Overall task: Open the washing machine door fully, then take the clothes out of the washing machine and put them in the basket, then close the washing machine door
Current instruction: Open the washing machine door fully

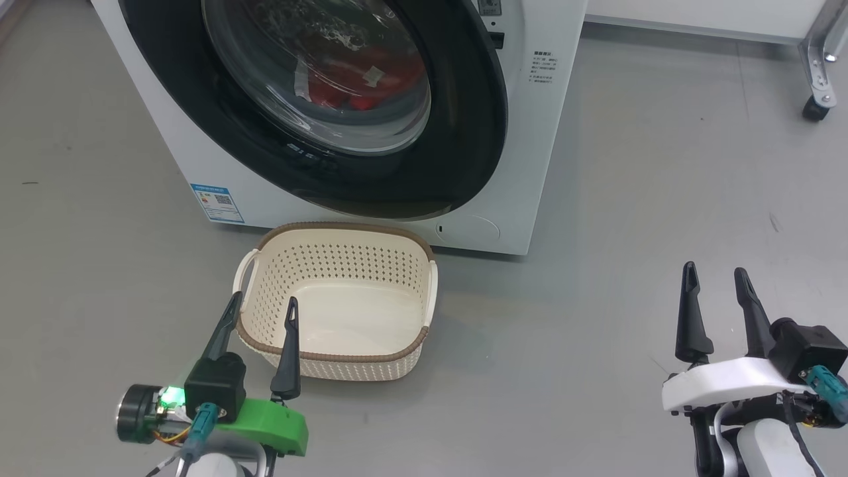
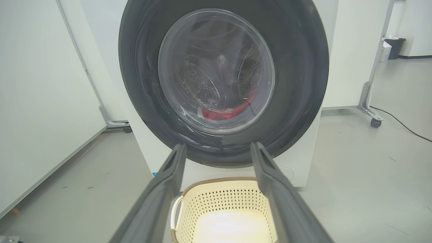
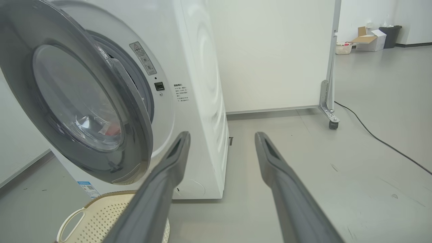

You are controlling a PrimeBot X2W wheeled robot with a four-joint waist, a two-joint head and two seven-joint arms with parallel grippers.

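The white washing machine [image 1: 510, 199] stands ahead. Its black-rimmed washing machine door [image 1: 464, 132] hangs slightly ajar; the right wrist view shows a gap behind the door [image 3: 135, 135] on its right side. Red clothes [image 1: 371, 83] lie in the drum behind the glass, also visible as clothes [image 2: 219, 114] in the left wrist view. The cream basket [image 1: 344, 265] sits on the floor in front of the machine with nothing in it. My left gripper [image 1: 265, 298] is open over the basket's near-left rim, holding nothing. My right gripper [image 1: 715, 268] is open at the lower right, well clear of the machine.
A wheeled partition frame with a castor [image 1: 815, 106] stands right of the machine, and a black cable [image 3: 371, 135] runs across the floor there. A white panel [image 2: 33, 101] stands to the machine's left. Grey floor stretches between my right gripper and the machine.
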